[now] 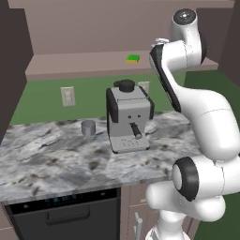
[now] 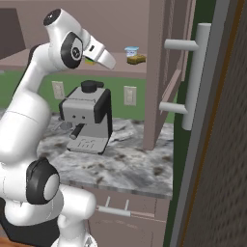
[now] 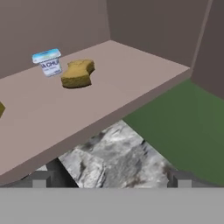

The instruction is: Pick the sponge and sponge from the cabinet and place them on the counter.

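The cabinet (image 1: 70,63) stands open, and both sponges lie on its lower shelf (image 3: 127,74). The green and yellow sponge (image 1: 132,58) sits mid-shelf; a sliver of it shows at the left edge of the hand view (image 3: 1,108). The tan-brown sponge (image 3: 78,73) (image 2: 137,59) lies further along the shelf, beside a small white cup. My gripper (image 2: 107,59) (image 3: 110,179) hangs open and empty in front of the shelf edge, apart from both sponges, above the marble counter (image 1: 56,154) (image 3: 113,159).
A white cup with a blue rim (image 3: 48,62) (image 2: 130,51) touches or nearly touches the tan sponge. A coffee machine (image 1: 127,117) and a grey cup (image 1: 88,127) stand on the counter. The open cabinet door with its grey bar handle (image 2: 200,72) juts out on the right.
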Robot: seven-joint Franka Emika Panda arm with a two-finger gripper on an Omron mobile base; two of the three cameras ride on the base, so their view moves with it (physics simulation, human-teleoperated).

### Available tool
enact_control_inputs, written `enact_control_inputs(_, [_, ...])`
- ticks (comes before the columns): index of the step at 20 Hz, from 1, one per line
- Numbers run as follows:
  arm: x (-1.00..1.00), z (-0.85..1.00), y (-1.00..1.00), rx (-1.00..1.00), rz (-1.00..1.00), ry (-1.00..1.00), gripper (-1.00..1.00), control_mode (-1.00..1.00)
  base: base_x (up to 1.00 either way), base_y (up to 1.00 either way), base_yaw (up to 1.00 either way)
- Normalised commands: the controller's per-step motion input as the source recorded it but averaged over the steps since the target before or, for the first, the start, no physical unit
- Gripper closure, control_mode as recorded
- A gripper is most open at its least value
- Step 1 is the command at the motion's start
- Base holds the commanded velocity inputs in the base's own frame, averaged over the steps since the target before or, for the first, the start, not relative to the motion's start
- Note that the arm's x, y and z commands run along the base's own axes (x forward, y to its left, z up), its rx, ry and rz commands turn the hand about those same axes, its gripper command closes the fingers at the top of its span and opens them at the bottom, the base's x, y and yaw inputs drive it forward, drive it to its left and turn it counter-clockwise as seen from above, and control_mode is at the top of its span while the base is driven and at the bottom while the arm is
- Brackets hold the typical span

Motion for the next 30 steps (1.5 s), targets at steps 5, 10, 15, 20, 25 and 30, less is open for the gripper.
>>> enact_control_inputs(5, [0.07,-0.19,-0.04,-0.01,0.00,-0.05,-1.00,-1.00,0.00,0.00,0.00])
enact_control_inputs(10, [0.13,-0.18,-0.07,-0.02,0.00,-0.04,-1.00,-1.00,0.00,0.00,0.00])
enact_control_inputs(15, [0.18,-0.06,-0.10,-0.02,0.00,0.00,-1.00,-1.00,0.00,0.00,0.00])
enact_control_inputs(20, [0.21,0.00,-0.08,-0.02,0.00,0.01,-1.00,-1.00,0.00,0.00,0.00])
enact_control_inputs(25, [0.23,0.02,-0.01,-0.01,0.00,0.02,-1.00,-1.00,0.00,0.00,0.00])
enact_control_inputs(30, [0.20,0.03,0.00,-0.02,0.00,0.03,-1.00,-1.00,0.00,0.00,0.00])
